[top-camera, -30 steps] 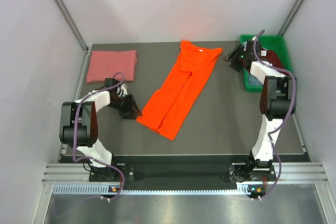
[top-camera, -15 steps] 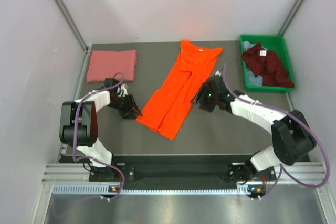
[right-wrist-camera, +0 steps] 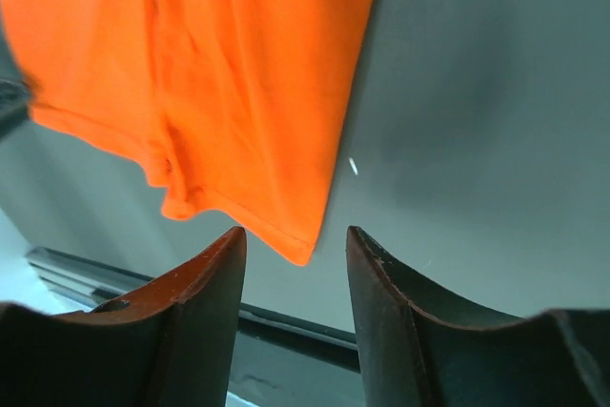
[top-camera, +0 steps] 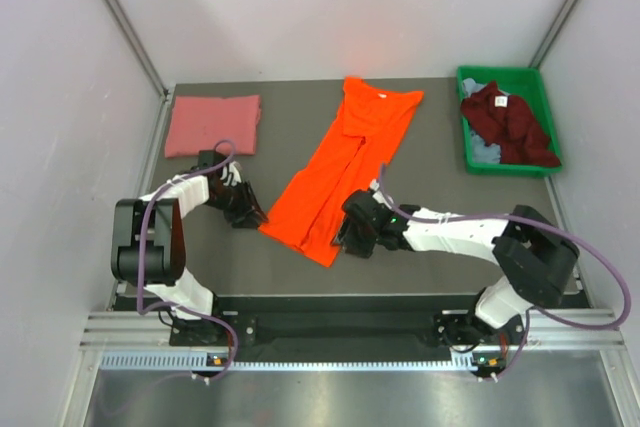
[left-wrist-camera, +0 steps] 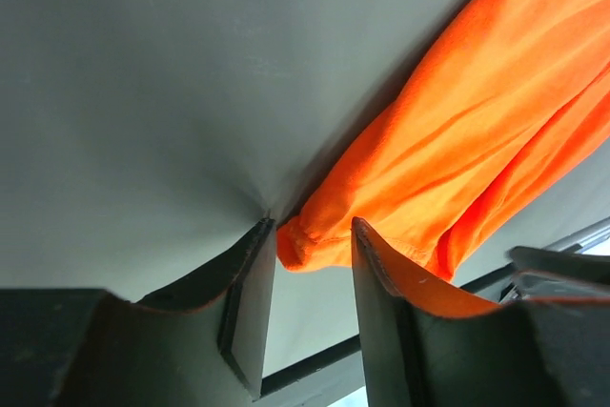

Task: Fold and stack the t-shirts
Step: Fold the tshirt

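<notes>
Rightward, green bin (top-camera: 473, 161) holding maroon shirt (top-camera: 508, 123), both arms' fingers (left-wrist-camera: 250, 302) open around orange shirt (top-camera: 345, 173) corners

My right gripper (top-camera: 350, 232) swung away from green bin (top-camera: 470, 159), crossed desk (top-camera: 430, 177), now low at near-right hem corner of orange t-shirt (top-camera: 345, 172), jaws apart around corner.

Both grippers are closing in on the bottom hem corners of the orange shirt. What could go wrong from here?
1. The right gripper is open with only the very tip of the bright orange t-shirt corner near its gap; closing now may catch nothing or a thin edge that slips.
2. The left gripper brackets a bunched corner, so it may pinch a wad and the fold could come out uneven.
3. With uneven grips, lifting could skew the shirt on the dark table.
</notes>
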You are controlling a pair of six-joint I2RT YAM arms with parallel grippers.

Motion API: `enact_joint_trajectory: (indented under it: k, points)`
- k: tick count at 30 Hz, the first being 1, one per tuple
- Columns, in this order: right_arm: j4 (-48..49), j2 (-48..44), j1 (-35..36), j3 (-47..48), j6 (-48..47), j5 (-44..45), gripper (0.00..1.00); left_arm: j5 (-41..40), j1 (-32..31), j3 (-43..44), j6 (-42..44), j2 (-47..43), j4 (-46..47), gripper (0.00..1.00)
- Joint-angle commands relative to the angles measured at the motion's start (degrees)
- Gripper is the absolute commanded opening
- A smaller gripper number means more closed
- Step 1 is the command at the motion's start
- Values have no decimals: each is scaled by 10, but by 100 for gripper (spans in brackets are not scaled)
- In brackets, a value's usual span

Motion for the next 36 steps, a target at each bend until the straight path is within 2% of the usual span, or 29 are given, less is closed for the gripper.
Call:
enact_joint_trajectory:
  k: [1,8,18,19,22,28,29,32,36]
  points:
    - [13,26,30,15,50,23,47,-9,2,-2,2,-25,-7,42]
    - [-5,64,71,36,65,52,44,-7,1,-5,-3,-18,-2,34]
    - [-18,81,82,45,64,61,43,-13,1,-11,-12,-17,-3,21]
    - [-18,81,82,44,64,61,43,-14,2,-13,-12,-17,-3,14]
    - [-29,79,84,45,66,68,41,-11,1,-15,-13,-17,-3,0]
    - [-34,82,87,48,54,76,23,-8,1,-22,-16,-25,0,0]
    - [-33,82,87,47,50,77,15,-8,1,-23,-17,-26,-1,0]
    - [-26,80,87,45,37,87,2,-7,1,-24,-19,-29,0,0]
    - [-28,61,87,31,25,101,0,-1,2,-35,-26,-33,2,0]
